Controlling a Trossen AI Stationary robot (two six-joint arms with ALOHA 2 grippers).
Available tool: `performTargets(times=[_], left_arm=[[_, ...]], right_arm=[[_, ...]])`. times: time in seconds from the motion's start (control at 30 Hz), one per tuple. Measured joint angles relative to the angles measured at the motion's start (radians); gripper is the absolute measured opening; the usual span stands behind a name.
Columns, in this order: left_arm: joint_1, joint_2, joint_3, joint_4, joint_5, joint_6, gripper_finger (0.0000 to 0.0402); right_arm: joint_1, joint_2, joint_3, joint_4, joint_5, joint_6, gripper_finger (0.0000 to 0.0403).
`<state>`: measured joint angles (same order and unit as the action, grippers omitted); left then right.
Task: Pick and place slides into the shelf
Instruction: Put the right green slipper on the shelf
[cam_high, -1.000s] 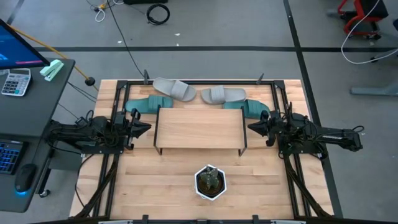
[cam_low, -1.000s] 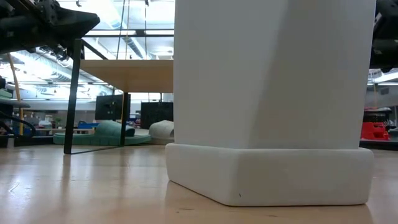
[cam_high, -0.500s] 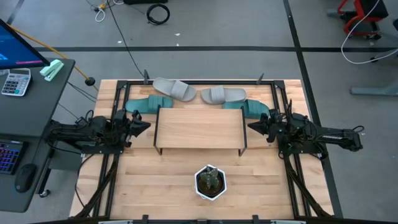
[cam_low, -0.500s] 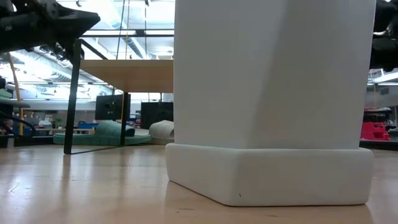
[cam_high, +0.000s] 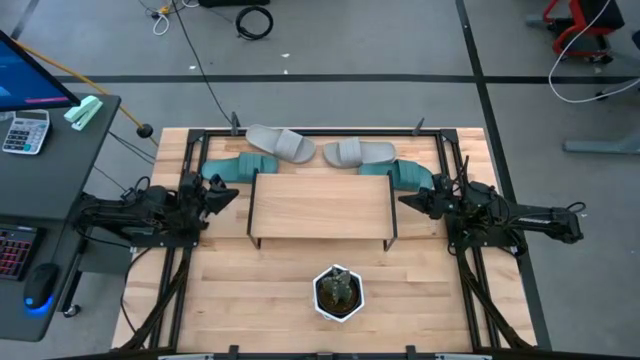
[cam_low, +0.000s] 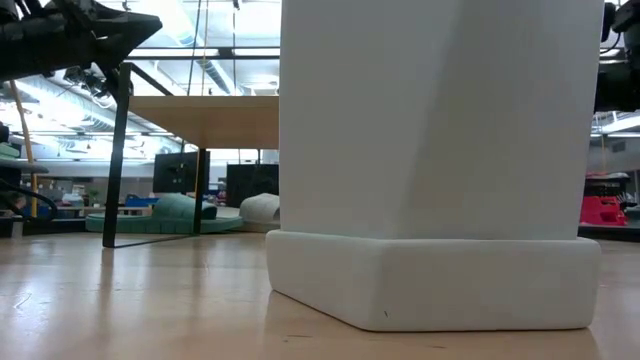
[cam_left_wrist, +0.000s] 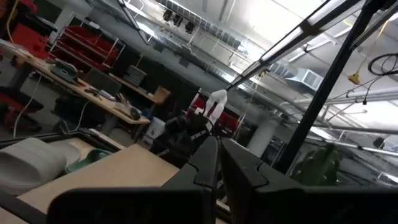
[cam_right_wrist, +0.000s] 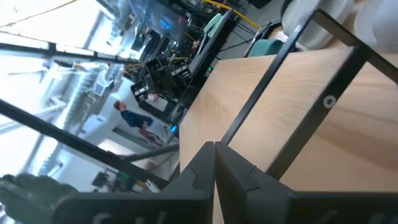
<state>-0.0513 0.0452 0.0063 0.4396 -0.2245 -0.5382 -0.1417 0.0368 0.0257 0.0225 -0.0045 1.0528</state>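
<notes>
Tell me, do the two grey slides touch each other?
Apart. The high view shows a strip of table between the left grey slide and the right grey slide.

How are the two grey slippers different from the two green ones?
The grey slides are pale and lie side by side in the middle at the far edge of the table; the teal slides are darker and sit wide apart, one at each far corner of the shelf. The grey ones show whole from above; the teal ones are partly covered by the shelf top. All four lie on the table.
</notes>
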Motion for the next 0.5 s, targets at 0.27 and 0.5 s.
performTargets(times=[0.27,0.5], left_arm=[[0.000,0.000,0.000,-0.020,-0.105,-0.102,0.0033],[0.000,0.000,0.000,-0.026,-0.146,-0.081,0.0025]], right_arm=[[0.000,0.000,0.000,0.000,0.012,0.035,0.0018],[0.000,0.000,0.000,0.009,0.008,0.047,0.0018]])
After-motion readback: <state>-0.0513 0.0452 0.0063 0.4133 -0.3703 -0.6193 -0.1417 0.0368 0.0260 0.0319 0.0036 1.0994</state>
